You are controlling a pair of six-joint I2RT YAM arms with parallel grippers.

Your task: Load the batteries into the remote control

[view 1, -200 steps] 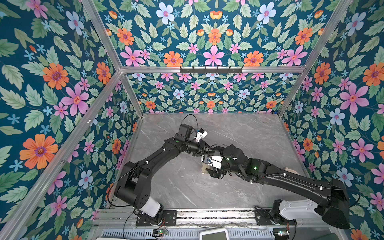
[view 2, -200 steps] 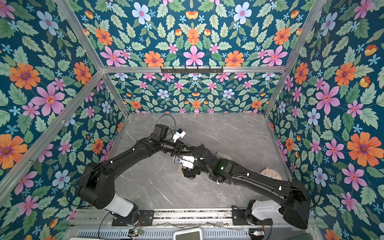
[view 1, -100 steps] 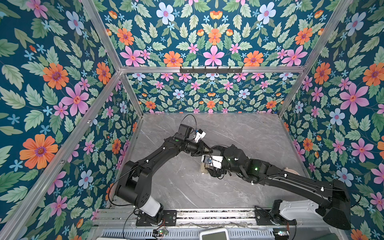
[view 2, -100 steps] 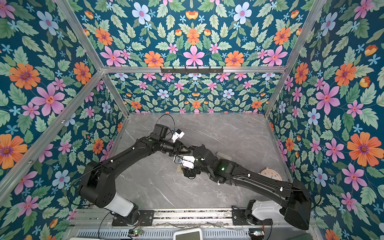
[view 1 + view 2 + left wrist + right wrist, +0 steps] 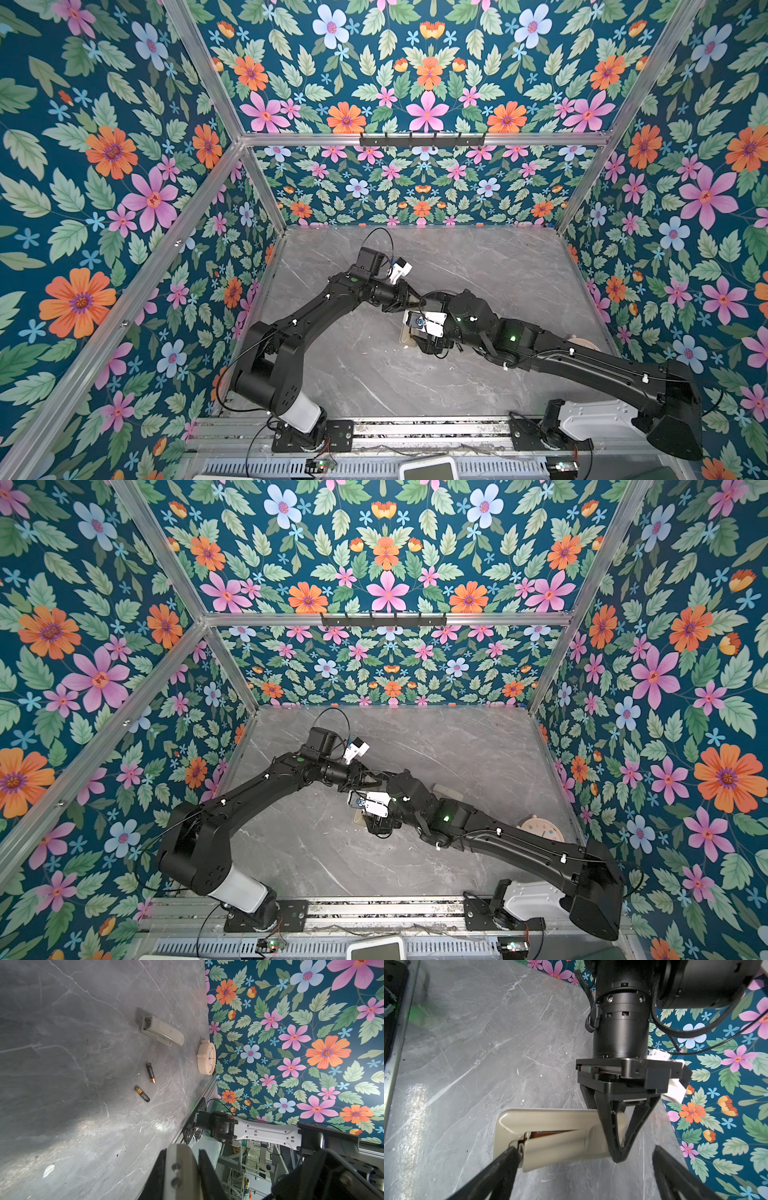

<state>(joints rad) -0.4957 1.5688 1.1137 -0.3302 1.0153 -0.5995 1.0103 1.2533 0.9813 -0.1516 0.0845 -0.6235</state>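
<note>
Front of the grey table (image 5: 374, 386): bare marble, both arm bases on the rail.

Mid-table, both arms meet over the remote control (image 5: 550, 1118). It is held off the table, beige back up. In both top views only a sliver of it pokes out (image 5: 406, 337) from under the right wrist's white camera block.

The right wrist view gives the detail. A back panel (image 5: 556, 1144) on the remote stands ajar, with a dark wedge gap and something brown inside.

Right gripper (image 5: 586, 1148): jaws spread wide and gripping nothing. One finger (image 5: 500, 1169) has its tip at the end of the panel, the other hangs clear off the remote's far end.

Left gripper (image 5: 617, 1157): jaws closed on the remote, tip down at the remote's end. In the top views it is just a dark wedge (image 5: 410, 297) above the right wrist.

Only the left wrist view shows the batteries (image 5: 150, 1072). Both lie loose on the table, close together but not touching, with the other battery (image 5: 142, 1094) at an angle to the first. None is in the remote as far as can be seen. In the top views the right arm hides them.

Past them is a cream stepped block (image 5: 162, 1030), flat on the table. One top view catches a corner of it (image 5: 446, 789) behind the right arm.

Over by the right wall lies a round cream clock (image 5: 540, 828), touching the wall's foot in the left wrist view (image 5: 206, 1057).
</note>
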